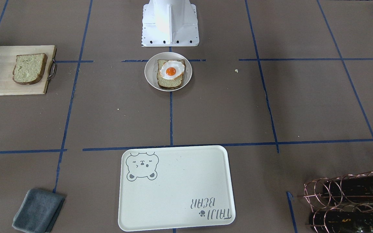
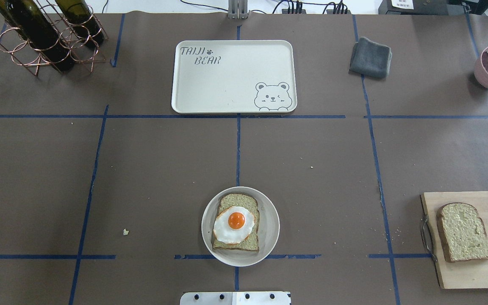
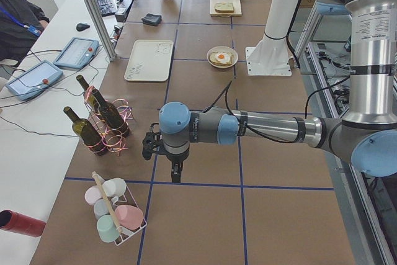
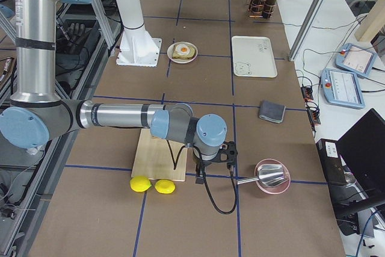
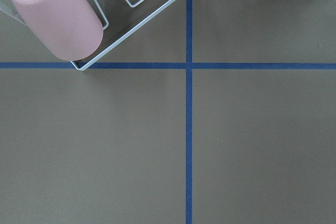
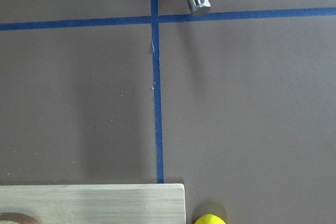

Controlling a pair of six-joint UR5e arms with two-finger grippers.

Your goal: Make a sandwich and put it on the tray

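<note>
Greenish-tan bread slice (image 2: 239, 200) topped with the fried egg (image 2: 234, 223) sits on the round plate (image 2: 269, 228). The second slice (image 2: 464, 232) lies well apart on the cutting board (image 2: 481, 275), the bear tray (image 2: 227, 84) across the surface (image 2: 142, 169). I cannot tell whether the left end effector (image 3: 152, 144) or the right end effector (image 4: 228, 151) is apart or together.

tray (image 2: 227, 84) cream-white, grey bear face and lettering | bread slices (image 2: 464, 232) pale greenish-tan, brown crust | egg (image 2: 234, 224) white, orange yolk | plate (image 2: 270, 220) white | cutting board (image 2: 481, 275) pale wood | table (image 2: 163, 169) brown, blue tape grid | cloth (image 2: 370, 57) dark grey | lemons (image 4: 141, 183) yellow
</note>
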